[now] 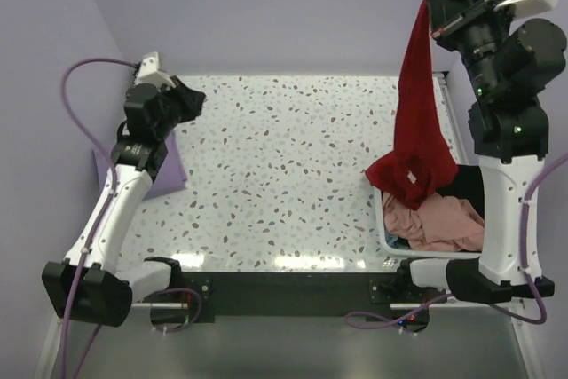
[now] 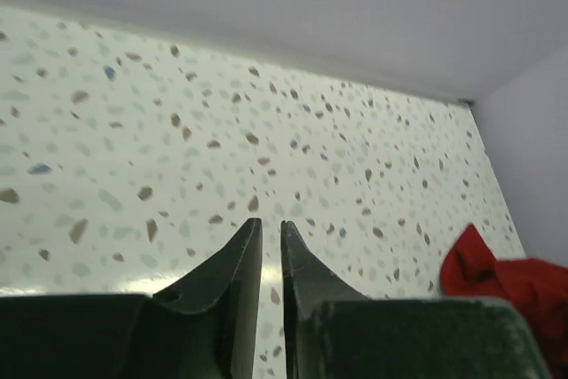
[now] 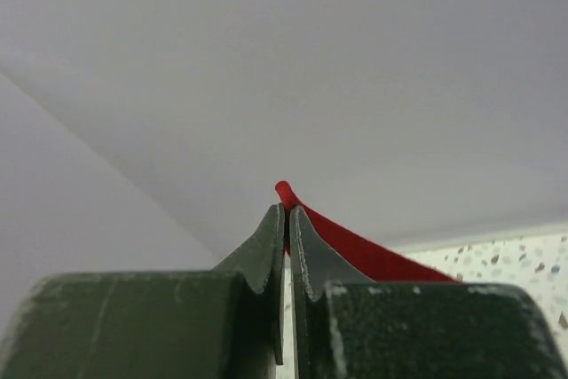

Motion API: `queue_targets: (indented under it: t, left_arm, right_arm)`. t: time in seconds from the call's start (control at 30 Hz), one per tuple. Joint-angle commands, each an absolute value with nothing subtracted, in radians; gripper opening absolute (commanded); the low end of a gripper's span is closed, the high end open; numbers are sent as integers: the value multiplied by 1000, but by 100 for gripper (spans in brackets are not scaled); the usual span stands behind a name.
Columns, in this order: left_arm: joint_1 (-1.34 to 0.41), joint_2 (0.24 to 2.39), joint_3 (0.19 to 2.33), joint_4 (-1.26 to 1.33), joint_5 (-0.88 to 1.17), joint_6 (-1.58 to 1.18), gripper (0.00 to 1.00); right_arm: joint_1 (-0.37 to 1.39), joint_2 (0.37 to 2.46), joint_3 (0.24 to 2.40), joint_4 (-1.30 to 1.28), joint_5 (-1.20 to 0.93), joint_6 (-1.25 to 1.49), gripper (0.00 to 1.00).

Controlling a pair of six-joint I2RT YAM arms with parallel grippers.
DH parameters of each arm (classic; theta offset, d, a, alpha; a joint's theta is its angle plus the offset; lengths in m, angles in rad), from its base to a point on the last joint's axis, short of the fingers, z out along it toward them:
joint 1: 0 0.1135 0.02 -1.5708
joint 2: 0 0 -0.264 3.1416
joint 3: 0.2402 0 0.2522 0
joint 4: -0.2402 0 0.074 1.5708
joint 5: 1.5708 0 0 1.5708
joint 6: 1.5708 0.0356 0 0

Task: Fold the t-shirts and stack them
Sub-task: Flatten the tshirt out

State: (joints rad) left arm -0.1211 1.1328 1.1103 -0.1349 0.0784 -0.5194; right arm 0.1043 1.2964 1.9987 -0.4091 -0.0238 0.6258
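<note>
Upper right, the right claw (image 1: 434, 6) pinches the red t-shirt (image 1: 417, 104), which hangs lengthwise straight down, its bunched lower end at the white basket (image 1: 384, 221); the left claw (image 1: 196, 99) is nearly closed, empty.

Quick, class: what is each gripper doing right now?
Left gripper: closed, holding nothing.
Right gripper: closed on the red t-shirt.
</note>
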Motion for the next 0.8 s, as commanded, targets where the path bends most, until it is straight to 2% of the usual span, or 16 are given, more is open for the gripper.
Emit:
queue_targets:
  t: [0.0, 0.1, 0.43, 0.77]
  left_arm:
    - [-178, 1106, 1103, -83, 254, -506, 21]
    - [-181, 1106, 1075, -55, 285, -531, 27]
    - [-181, 1040, 1060, -164, 169, -506, 33]
    - [-156, 970, 1058, -221, 35, -517, 35]
  right_arm:
    - [115, 1284, 2011, -379, -104, 698, 0]
    - [150, 1334, 2052, -370, -118, 712, 0]
    - [592, 1678, 2448, -365, -46, 663, 0]
    - [796, 1842, 2620, -213, -20, 706, 0]
